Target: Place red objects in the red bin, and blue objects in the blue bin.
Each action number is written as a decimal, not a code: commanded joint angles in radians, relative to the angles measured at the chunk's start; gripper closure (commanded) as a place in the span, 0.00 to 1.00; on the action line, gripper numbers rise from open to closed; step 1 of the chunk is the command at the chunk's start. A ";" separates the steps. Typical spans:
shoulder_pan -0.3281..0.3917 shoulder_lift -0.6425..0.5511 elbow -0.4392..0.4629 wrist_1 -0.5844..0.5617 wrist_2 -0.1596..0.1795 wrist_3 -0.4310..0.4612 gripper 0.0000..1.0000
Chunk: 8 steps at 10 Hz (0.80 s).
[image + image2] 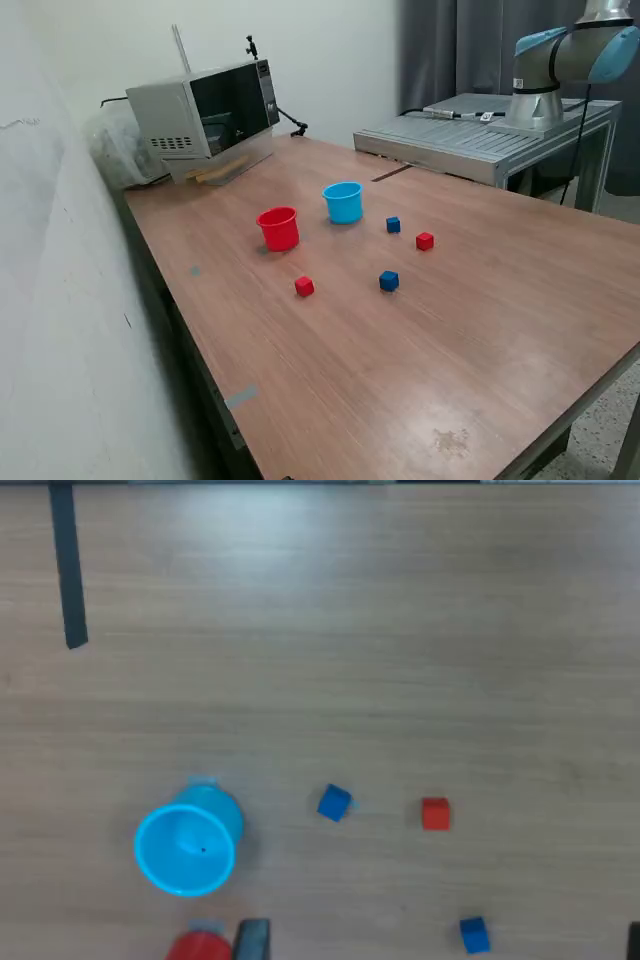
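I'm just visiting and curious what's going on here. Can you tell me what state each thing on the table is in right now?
Red cup: upright, looks empty.
Light blue cup: upright, empty.
Two red cubes: loose on the table, not in a cup.
Two blue cubes: loose on the table, not in a cup.
Microwave: door shut.
Hand: open and empty, high above the table.

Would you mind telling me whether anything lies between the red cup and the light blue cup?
Nothing: in the exterior view only bare table separates the red cup from the light blue cup.
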 commanded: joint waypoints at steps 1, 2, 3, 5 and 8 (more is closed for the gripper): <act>0.082 0.000 -0.008 -0.020 -0.002 0.014 0.00; 0.087 0.005 -0.012 -0.020 0.000 0.016 0.00; 0.086 0.010 -0.015 -0.024 0.003 0.028 0.00; 0.073 0.043 -0.012 -0.123 0.006 0.042 0.00; -0.007 0.193 0.109 -0.353 0.014 0.060 0.00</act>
